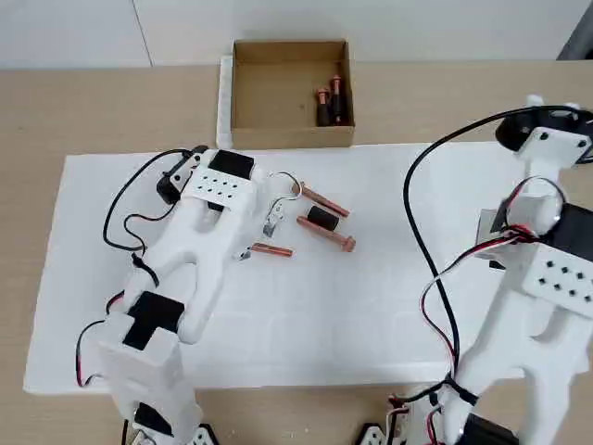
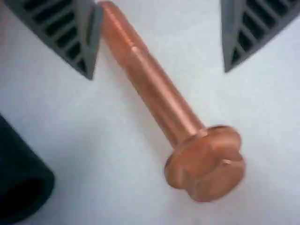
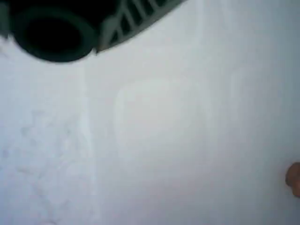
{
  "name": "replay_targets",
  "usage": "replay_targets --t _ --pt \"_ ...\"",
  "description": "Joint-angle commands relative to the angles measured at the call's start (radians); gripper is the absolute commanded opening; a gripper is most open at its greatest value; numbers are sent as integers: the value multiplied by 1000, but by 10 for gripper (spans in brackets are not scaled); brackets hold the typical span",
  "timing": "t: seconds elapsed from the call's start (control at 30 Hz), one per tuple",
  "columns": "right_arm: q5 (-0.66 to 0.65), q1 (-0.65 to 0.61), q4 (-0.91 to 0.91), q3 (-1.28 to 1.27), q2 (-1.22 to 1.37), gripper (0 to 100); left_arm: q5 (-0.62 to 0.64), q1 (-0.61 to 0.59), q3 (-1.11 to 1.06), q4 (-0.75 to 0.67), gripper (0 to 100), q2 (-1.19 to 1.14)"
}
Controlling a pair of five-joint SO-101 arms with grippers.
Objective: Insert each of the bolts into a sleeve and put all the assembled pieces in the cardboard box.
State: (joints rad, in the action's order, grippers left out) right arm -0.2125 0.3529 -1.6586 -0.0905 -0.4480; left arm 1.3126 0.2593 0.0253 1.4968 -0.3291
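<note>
A copper bolt [image 2: 159, 98] lies on the white mat between the spread fingers [image 2: 70, 28] of my open left gripper [image 2: 159, 47], its flanged head pointing away from the jaws. A black sleeve [image 2: 18, 183] lies just beside it. From above, the left gripper [image 1: 276, 211] hovers over three loose bolts: one [image 1: 322, 199] by its tips, one [image 1: 326, 232] with a black sleeve [image 1: 321, 219] against it, one [image 1: 271, 249] nearer the arm. My right gripper [image 1: 491, 243] is at the mat's right side, shut on a black sleeve [image 3: 51, 33]. The cardboard box [image 1: 269, 93] holds assembled pieces [image 1: 331, 100].
The white mat [image 1: 352, 315] covers most of the wooden table, with free room across its middle and front. Cables [image 1: 422, 241] loop from both arms over the mat. A copper spot [image 3: 294, 180] shows at the edge of the right wrist view.
</note>
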Motion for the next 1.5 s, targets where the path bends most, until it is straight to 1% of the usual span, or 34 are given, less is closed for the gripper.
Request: replay_targets --t 0.0,0.17,0.4,0.5,0.67,0.9,0.97,1.03,1.13,1.23,1.3,1.37,1.47 --pt "9 -7 10 3 -41 4 6 3 -7 -9 171 5" --pt "9 -7 10 3 -41 4 46 3 -48 -32 171 5" --pt "9 -7 10 3 -41 4 48 0 -77 -100 170 5" --pt "9 -7 8 3 -41 4 48 -28 -79 -118 169 3" --pt "9 -7 8 3 -41 4 66 -77 -79 -153 88 -72" --pt "9 -7 12 3 -41 4 61 -71 -53 -150 81 -114" --pt "9 -7 12 3 -41 4 61 -63 -53 -150 55 -114" --pt "9 -7 12 3 -41 4 60 -57 -51 -150 6 -114" --pt "9 -7 12 3 -41 4 48 -44 -51 -147 6 -106" --pt "9 -7 12 3 -39 4 -51 -49 -7 -100 6 -106" --pt "9 -7 12 3 -39 4 -163 -52 51 -35 6 -106" --pt "9 -7 12 3 -39 4 -348 -52 133 32 8 -106" --pt "9 -7 12 3 -39 4 -767 -71 254 106 12 -114"
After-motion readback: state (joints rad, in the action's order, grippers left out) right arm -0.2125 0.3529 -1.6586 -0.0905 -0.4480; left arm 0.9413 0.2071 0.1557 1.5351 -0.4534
